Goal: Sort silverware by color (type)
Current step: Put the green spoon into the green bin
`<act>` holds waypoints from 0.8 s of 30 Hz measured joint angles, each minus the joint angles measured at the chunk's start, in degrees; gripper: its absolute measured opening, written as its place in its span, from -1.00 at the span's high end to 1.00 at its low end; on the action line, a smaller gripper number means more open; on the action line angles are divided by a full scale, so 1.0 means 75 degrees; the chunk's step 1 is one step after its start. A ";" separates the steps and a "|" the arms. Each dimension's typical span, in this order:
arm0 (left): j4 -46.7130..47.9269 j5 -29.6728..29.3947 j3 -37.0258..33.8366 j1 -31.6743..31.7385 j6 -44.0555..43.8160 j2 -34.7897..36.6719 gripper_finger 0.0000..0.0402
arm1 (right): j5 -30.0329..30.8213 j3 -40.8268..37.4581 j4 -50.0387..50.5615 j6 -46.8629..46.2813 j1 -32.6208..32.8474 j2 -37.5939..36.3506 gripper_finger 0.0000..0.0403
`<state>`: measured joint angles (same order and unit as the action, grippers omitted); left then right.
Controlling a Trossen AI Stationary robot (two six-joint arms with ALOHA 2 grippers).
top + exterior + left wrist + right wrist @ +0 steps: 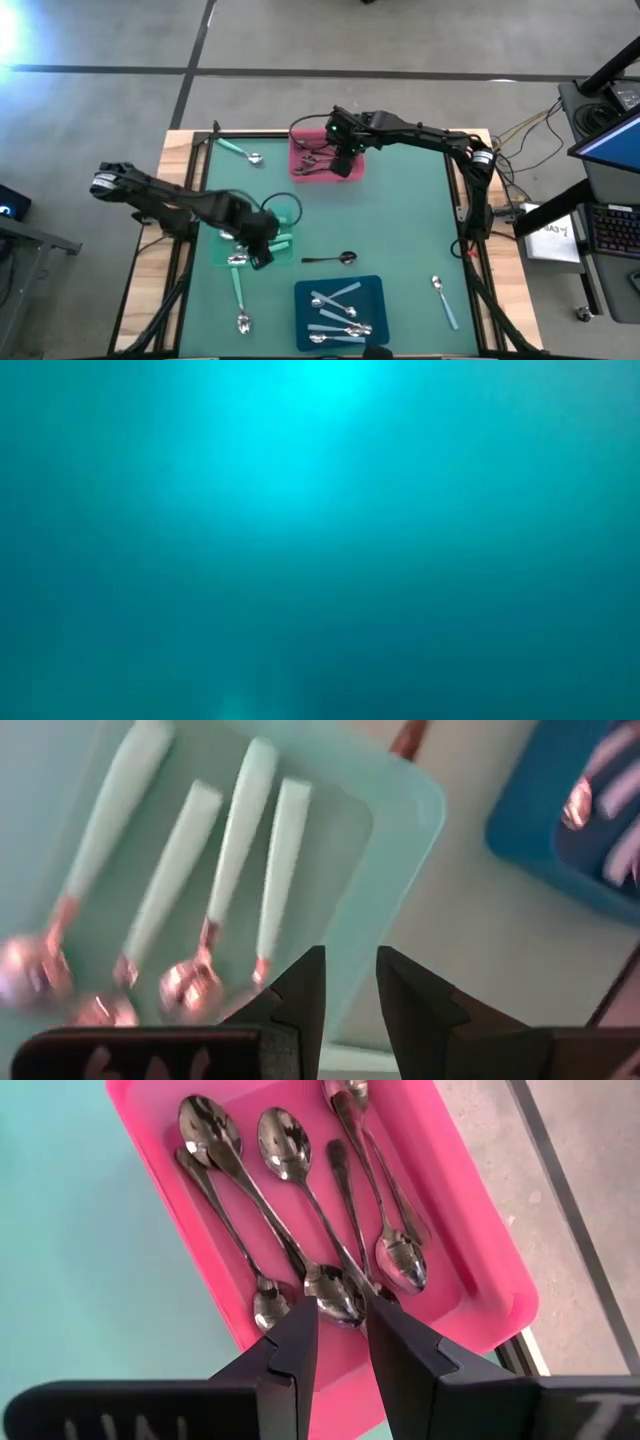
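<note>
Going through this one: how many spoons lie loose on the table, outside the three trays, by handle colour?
Mint-green-handled spoons: 2
Pale-blue-handled spoon: 1
Dark-handled spoon: 1
Total: 4

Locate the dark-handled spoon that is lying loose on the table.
In the high view the dark-handled spoon lies alone on the mat near the table's middle, just above the blue tray and right of the green tray.
</note>
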<state>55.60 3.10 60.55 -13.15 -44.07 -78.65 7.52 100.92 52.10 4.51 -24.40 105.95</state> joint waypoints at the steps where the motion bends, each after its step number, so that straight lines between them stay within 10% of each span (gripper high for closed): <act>1: 0.0046 -0.0162 0.0010 -0.0218 -0.0602 0.0000 0.62 | -0.0001 0.0000 -0.0052 0.0001 0.0000 0.0000 0.61; 10: -0.0281 -0.0712 0.0073 -0.1893 -0.5796 -0.0346 0.62 | -0.0001 0.0000 -0.0245 -0.0002 0.0001 0.0000 0.61; 24: -0.0240 -0.0269 0.0073 -0.3762 -0.9917 -0.1398 0.12 | -0.0001 0.0000 -0.0251 0.0000 0.0000 0.0000 0.61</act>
<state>53.80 1.08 61.10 -41.36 -118.45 -89.14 7.51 100.92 50.22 4.51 -24.40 105.95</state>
